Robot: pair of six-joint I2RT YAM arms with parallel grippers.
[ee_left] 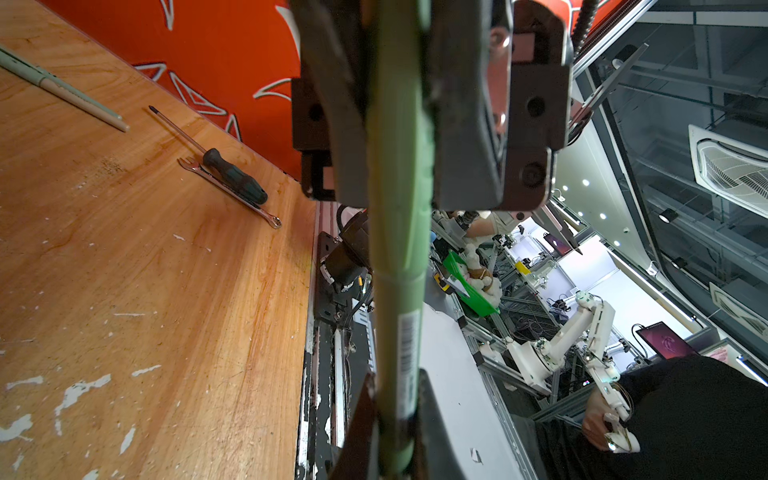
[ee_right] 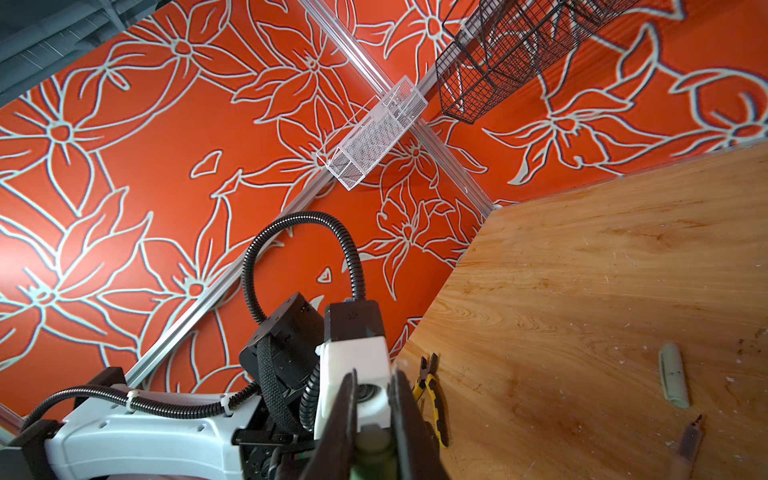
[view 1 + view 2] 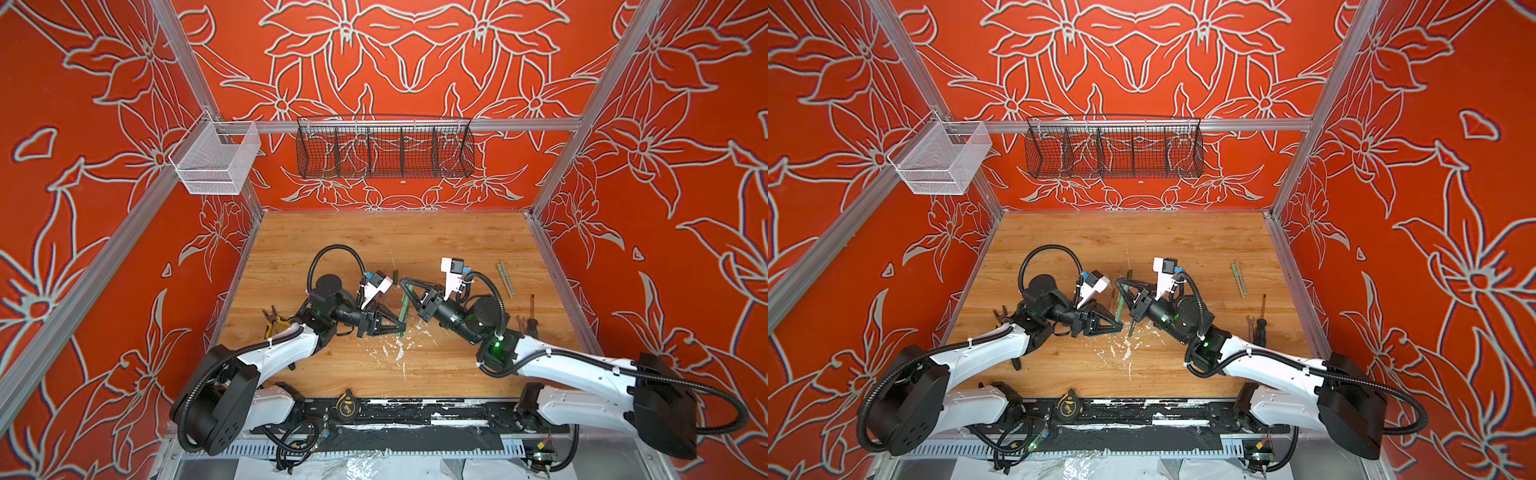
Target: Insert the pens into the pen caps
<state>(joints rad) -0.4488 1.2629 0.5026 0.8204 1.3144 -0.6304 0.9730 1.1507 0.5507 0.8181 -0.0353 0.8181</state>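
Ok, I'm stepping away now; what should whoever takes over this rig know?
Left gripper: shut on the green pen, low on its barrel.
Right gripper: shut on its cap, which looks pushed on; seating unconfirmed.
Two pale pens lie side by side on the table, right side; capping unclear.
Left to do: a pale green cap lies loose, an uncapped pen tip near it.

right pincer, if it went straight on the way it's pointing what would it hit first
Likely the left arm's white wrist camera housing, which sits just beyond the right pincer in the right wrist view, though depth is unclear.
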